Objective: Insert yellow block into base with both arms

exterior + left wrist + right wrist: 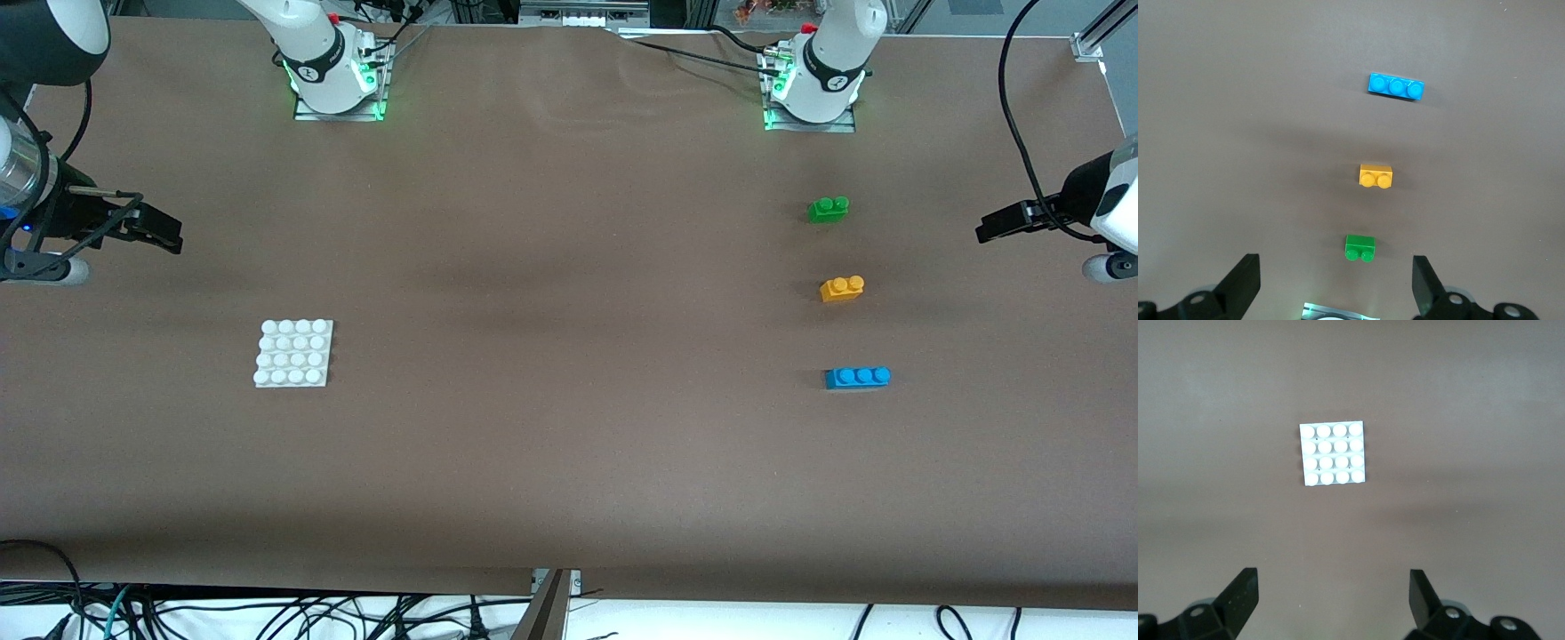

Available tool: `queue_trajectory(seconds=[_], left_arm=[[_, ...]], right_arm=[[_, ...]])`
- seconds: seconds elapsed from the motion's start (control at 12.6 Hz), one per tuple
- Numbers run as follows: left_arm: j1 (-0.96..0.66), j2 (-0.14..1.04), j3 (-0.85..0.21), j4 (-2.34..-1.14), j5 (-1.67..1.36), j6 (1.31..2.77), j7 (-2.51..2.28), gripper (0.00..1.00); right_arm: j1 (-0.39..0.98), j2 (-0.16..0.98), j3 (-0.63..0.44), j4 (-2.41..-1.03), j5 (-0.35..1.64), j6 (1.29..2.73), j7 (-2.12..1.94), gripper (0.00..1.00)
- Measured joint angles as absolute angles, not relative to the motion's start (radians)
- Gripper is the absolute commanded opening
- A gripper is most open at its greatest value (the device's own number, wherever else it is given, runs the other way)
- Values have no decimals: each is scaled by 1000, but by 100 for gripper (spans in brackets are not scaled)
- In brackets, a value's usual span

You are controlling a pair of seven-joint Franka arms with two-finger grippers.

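The base (294, 353), a stiff white studded plate, is lying flat on the table (569, 444) at lower left of the front view. It looks light and may slide unless steadied by its edges. The left end effector (981, 233), at the frame's edge, is hanging spread and empty. The right end effector (176, 240) is waiting likewise. The yellow block (842, 289), right of centre between green brick (828, 209) and blue brick (857, 378), seems hard, slick, best pinched across its flat sides.
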State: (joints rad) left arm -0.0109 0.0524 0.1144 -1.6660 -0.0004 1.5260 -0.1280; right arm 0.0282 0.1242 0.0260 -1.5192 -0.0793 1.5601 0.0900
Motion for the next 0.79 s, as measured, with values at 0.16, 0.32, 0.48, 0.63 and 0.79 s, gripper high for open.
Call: queue_trajectory(seconds=[0.16,0.32,0.48,0.63,0.79], left_arm=[[-9,53,115,-1666,0,1526,-128,100],[-7,53,118,-1666,0,1526,-128,100],[-3,53,119,-1665,0,1526,-128,100],[-2,53,119,-1665,0,1526,-128,100],[-2,53,119,-1664,0,1526,-128,100]], right_arm=[[28,124,26,-1519,-79,1561,90,100],[28,125,25,-1519,-79,1561,90,100],[28,126,25,-1519,-79,1561,90,100],[28,126,25,-1519,-79,1562,90,100],[28,126,25,-1519,-79,1562,90,100]])
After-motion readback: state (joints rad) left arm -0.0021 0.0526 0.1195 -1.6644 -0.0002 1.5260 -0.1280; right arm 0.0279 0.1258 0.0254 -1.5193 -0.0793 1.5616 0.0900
